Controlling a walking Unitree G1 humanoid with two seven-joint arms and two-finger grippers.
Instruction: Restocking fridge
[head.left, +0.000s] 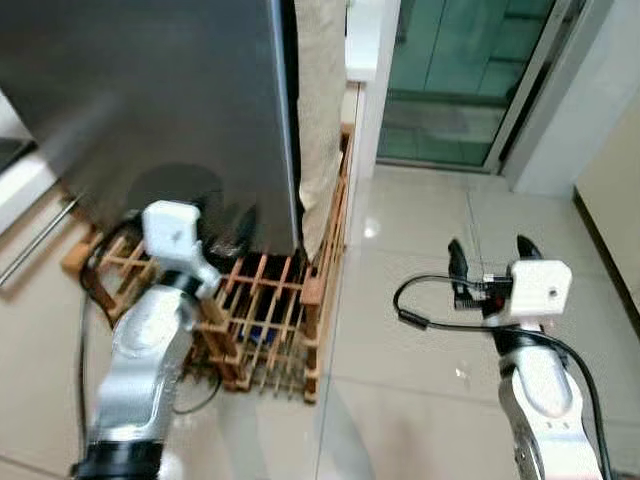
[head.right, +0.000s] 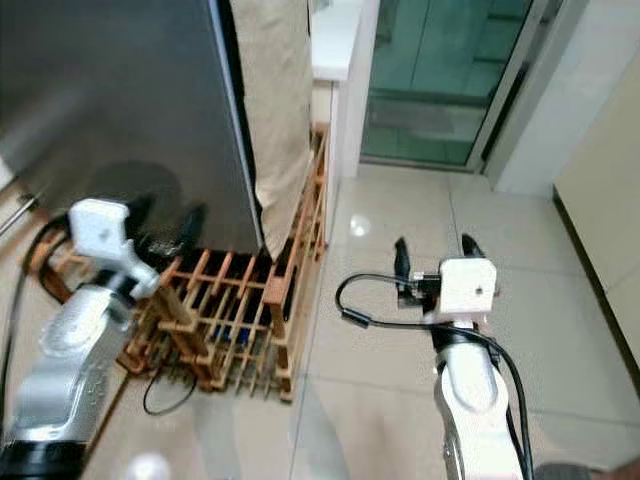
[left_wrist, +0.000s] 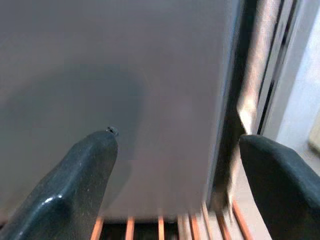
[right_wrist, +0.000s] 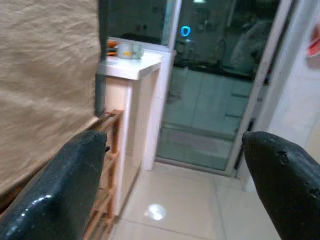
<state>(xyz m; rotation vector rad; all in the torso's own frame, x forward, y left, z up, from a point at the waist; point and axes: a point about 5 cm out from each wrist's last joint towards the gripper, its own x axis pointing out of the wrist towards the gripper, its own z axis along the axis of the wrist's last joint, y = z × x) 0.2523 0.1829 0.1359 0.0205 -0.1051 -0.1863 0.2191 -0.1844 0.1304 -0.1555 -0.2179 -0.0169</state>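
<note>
Fridge: your grey fridge door fills the eleven o'clock part of the head views, flat face toward you, its lower edge just above the wooden rack.
Left hand: your left hand is up against the bottom of that door, at about nine o'clock from centre; the two black fingers stand spread wide with nothing between them, tips close to the grey panel, though the blur won't let you call it contact.
Door edge: in the left wrist view the dark seam of the door runs beside the far finger, with orange slats of the rack below.
Rack: a wooden rack sits on the floor under and beside the fridge, at seven o'clock, your left forearm crossing its front.
Cloth: a beige cloth hangs at the fridge's side, at twelve o'clock, reaching down to the rack.
Right hand: your right hand hovers over bare tiled floor at four o'clock, well apart from the fridge, fingers spread and holding nothing.
Ahead of it: a white bench with small items on top, and a glass door at one o'clock.
</note>
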